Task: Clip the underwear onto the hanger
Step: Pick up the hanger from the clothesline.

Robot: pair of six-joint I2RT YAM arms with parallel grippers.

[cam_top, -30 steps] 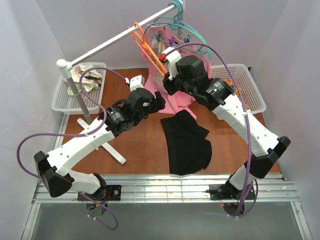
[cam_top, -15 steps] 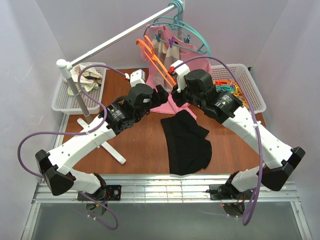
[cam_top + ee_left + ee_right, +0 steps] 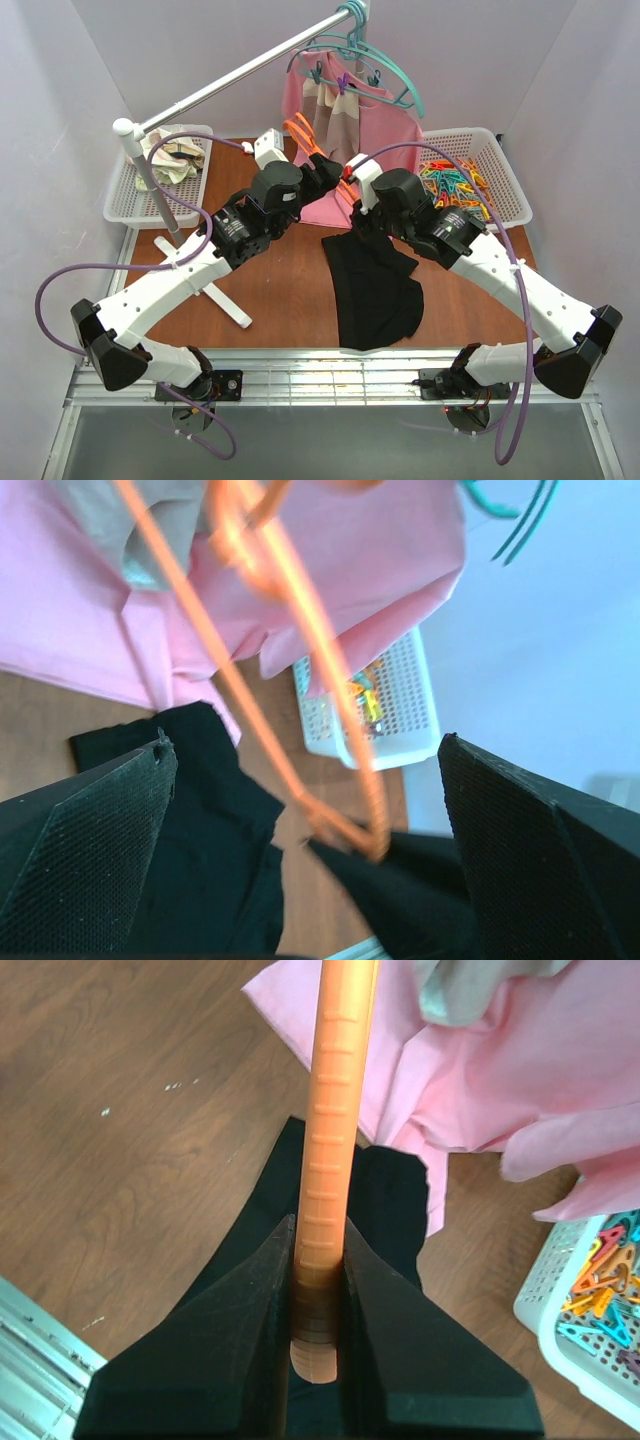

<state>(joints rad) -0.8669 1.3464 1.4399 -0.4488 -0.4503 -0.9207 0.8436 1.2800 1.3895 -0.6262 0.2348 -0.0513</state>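
My right gripper (image 3: 320, 1228) is shut on one end of the orange hanger (image 3: 335, 1080), which rises from it past the pink shirt. From above, the hanger (image 3: 312, 148) slants up and left from the right gripper (image 3: 350, 190), off the rail. The black underwear (image 3: 375, 285) lies flat on the table in front of both grippers and shows beneath the right fingers (image 3: 385, 1200). Just left of the hanger, my left gripper (image 3: 325, 177) stands wide open. In its wrist view the blurred hanger (image 3: 330, 680) runs between the spread fingers (image 3: 100, 830), untouched, above the underwear (image 3: 200, 830).
A pink shirt (image 3: 345, 110) hangs from teal hangers (image 3: 385, 75) on the rail (image 3: 230, 80). A white basket (image 3: 510, 190) at the right holds several coloured clips. A second basket (image 3: 125, 195) at the left holds a striped cloth. The rail's stand (image 3: 225, 300) crosses the table's left side.
The right gripper has carried the orange hanger down and forward from the rail toward the table. The left gripper has moved right, close beside it, still open.
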